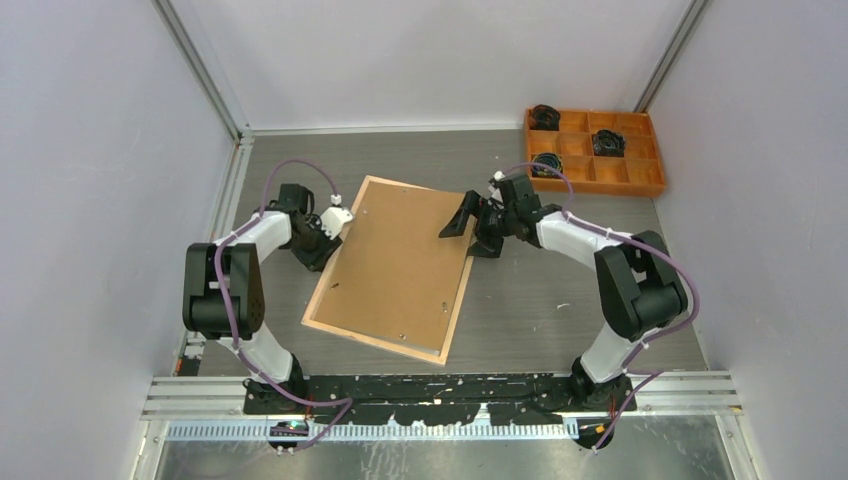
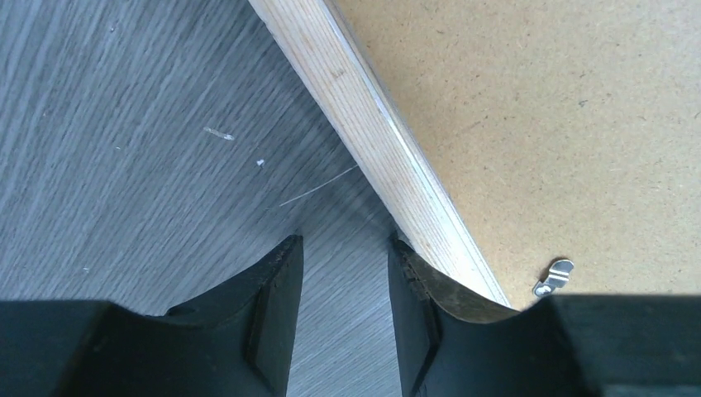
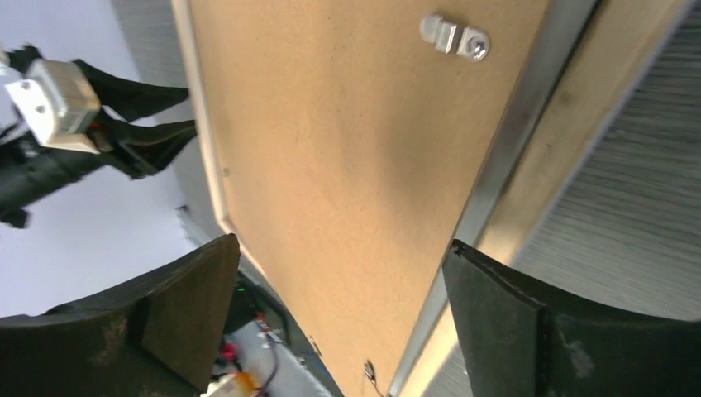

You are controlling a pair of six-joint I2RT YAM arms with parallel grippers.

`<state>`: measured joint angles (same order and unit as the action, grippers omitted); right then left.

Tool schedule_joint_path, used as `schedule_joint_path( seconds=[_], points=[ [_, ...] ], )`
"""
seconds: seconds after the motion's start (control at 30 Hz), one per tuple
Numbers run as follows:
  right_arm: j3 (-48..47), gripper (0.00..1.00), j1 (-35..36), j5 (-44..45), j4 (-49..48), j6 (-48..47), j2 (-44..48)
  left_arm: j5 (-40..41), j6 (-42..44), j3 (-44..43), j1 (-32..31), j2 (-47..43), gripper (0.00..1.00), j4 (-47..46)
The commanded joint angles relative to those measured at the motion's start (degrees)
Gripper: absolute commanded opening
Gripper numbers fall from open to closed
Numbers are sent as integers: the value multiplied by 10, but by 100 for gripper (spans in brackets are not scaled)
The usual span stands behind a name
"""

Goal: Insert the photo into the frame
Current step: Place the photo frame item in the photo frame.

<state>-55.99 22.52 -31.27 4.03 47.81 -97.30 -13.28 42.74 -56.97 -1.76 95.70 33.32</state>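
Note:
The frame [image 1: 370, 342] lies back-up at the table's middle, its light wood rails around a plain brown backing board [image 1: 400, 265]. The photo is hidden. My left gripper [image 1: 322, 252] is open and empty at the frame's left rail; in the left wrist view [image 2: 343, 241] its right finger touches the rail [image 2: 372, 141] and bare table shows between the jaws. My right gripper [image 1: 468, 232] is open at the frame's right side. In the right wrist view [image 3: 340, 244] one finger stands over the board [image 3: 347, 124] and the other outside the rail [image 3: 570, 107].
An orange compartment tray [image 1: 594, 150] holding small dark items stands at the back right. Small metal clips sit on the board's edge [image 2: 554, 277] [image 3: 455, 37]. White walls enclose the table on three sides.

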Motion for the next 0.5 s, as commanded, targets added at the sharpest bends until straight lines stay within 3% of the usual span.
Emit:
schedule_joint_path(
  seconds=[0.0, 0.2, 0.47],
  points=[
    [-78, 100, 16, 125, 180, -107, 64, -19, 5, -5, -2, -21, 44, 29],
    [-126, 100, 24, 241, 322, -148, 90, -19, 4, -8, -1, -21, 44, 31],
    [-67, 100, 20, 295, 289, -107, 132, -16, 4, -11, 4, -24, 44, 40]
  ],
)
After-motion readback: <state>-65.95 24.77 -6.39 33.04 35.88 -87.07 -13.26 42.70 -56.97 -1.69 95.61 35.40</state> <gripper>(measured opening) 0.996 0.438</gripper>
